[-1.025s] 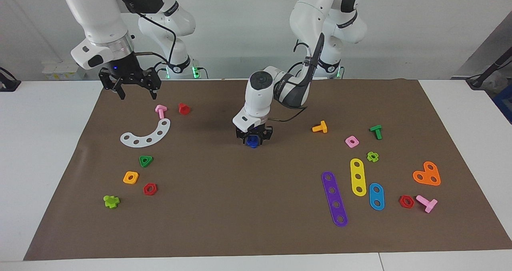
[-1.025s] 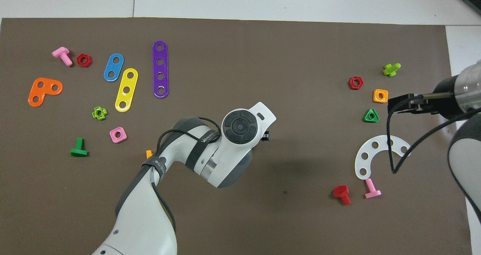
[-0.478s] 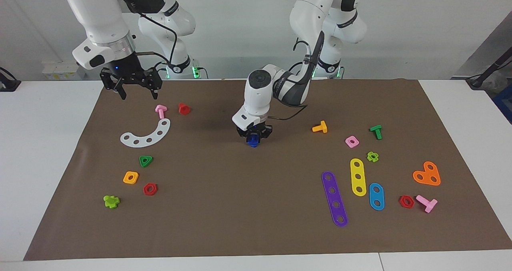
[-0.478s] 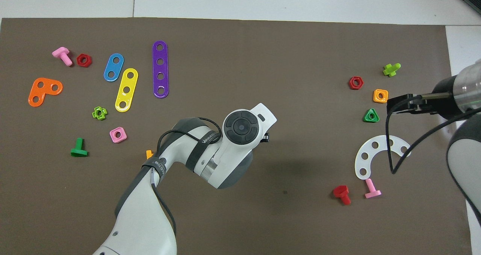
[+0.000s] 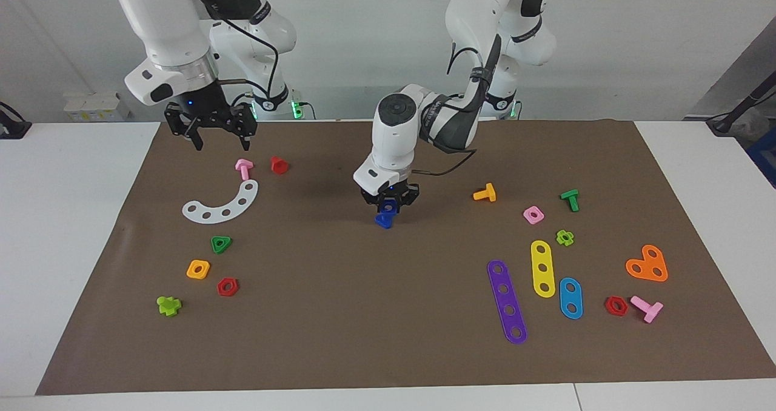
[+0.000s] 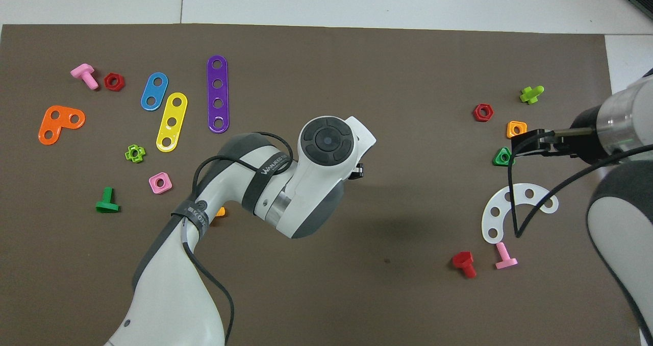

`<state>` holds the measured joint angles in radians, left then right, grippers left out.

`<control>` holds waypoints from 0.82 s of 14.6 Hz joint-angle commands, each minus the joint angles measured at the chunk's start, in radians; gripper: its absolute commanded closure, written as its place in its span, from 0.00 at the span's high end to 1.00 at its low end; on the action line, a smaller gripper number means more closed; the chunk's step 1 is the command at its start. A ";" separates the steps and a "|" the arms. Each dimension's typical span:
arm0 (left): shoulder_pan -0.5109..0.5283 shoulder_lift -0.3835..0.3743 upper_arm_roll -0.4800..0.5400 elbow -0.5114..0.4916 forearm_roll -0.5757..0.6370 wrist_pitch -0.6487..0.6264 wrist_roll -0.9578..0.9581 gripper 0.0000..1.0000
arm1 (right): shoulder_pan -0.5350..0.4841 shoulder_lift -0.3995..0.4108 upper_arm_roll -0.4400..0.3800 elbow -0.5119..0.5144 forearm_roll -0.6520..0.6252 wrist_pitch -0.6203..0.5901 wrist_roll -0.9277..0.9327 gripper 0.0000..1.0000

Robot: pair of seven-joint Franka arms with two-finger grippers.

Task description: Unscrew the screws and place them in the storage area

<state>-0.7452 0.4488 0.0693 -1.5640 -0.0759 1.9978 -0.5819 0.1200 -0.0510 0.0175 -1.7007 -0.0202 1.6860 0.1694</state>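
My left gripper (image 5: 390, 205) hangs low over the middle of the brown mat (image 5: 376, 314), shut on a dark-blue nut (image 5: 384, 219). A blue triangular piece is just below the fingertips; I cannot tell whether it touches the mat. In the overhead view the left wrist hides the blue pieces. The storage area holds a white curved strip (image 5: 221, 205) (image 6: 510, 208), a green triangular nut (image 5: 221, 243), an orange square nut (image 5: 198, 269) and a red hex nut (image 5: 227, 287). My right gripper (image 5: 222, 137) is open and empty, raised over the mat above the green triangular nut.
A red bolt (image 5: 279, 165) lies beside the pink bolt, and a light-green piece (image 5: 169, 305) lies near the red hex nut. Toward the left arm's end lie an orange bolt (image 5: 485, 193), purple (image 5: 507, 302), yellow and blue strips, an orange plate (image 5: 647, 264) and small nuts.
My left gripper has risen a little and turned with the blue nut in it. My right gripper has shifted slightly toward the middle of the table, still open.
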 commanded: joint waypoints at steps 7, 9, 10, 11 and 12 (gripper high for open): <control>0.413 -0.080 -0.003 -0.088 -0.035 -0.058 0.396 0.00 | 0.216 0.045 0.004 -0.168 -0.015 0.248 0.235 0.88; 0.446 -0.123 -0.002 -0.236 -0.036 0.088 0.453 0.00 | 0.277 0.110 0.004 -0.168 -0.021 0.314 0.304 0.88; 0.451 -0.142 -0.003 -0.310 -0.035 0.167 0.461 0.00 | 0.306 0.144 0.004 -0.168 -0.039 0.348 0.346 0.88; 0.457 -0.156 -0.003 -0.373 -0.036 0.238 0.485 0.00 | 0.328 0.176 0.004 -0.168 -0.053 0.385 0.398 0.88; 0.457 -0.160 -0.003 -0.419 -0.036 0.284 0.508 0.00 | 0.352 0.206 0.004 -0.168 -0.057 0.414 0.430 0.88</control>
<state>-0.2858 0.3696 0.0749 -1.8135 -0.0988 2.1643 -0.1143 0.4384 0.0979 0.0246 -1.8727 -0.0486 2.0438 0.5298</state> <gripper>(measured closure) 0.537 0.115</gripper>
